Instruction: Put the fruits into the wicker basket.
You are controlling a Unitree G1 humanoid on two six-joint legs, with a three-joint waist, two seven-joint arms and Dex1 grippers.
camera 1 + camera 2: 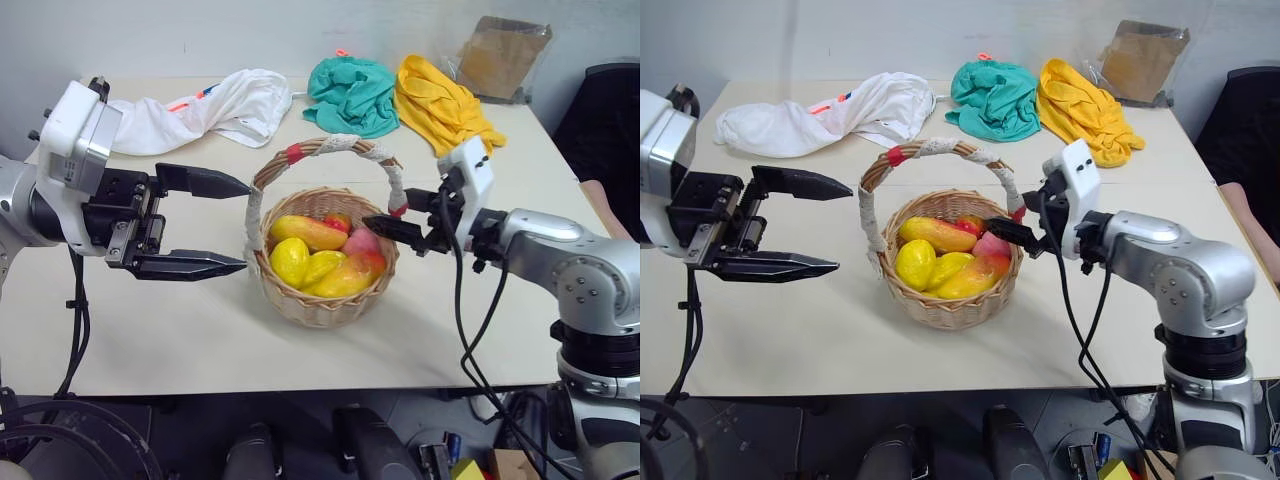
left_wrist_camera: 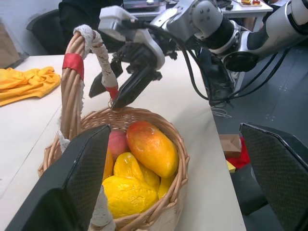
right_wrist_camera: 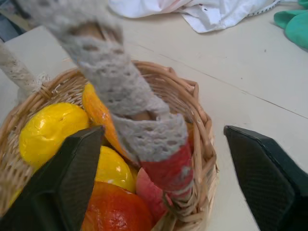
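Note:
The wicker basket (image 1: 320,305) stands in the middle of the table, its cloth-wrapped handle (image 1: 330,146) arching over it. Inside lie the fruits: a red-yellow mango (image 1: 308,232), a yellow lemon (image 1: 290,262) and several more yellow and red pieces (image 1: 350,272). My left gripper (image 1: 245,225) hovers open just left of the basket, empty, one finger above the other. My right gripper (image 1: 385,218) is at the basket's right rim, open. Its fingers (image 3: 72,173) straddle the handle's lower end with the red band (image 3: 168,168), apart from it.
At the table's back lie a white cloth (image 1: 215,110), a teal cloth (image 1: 350,92) and a yellow cloth (image 1: 440,105), with a brown paper bag (image 1: 505,55) behind. A person in dark clothes (image 1: 605,120) sits at the table's right edge.

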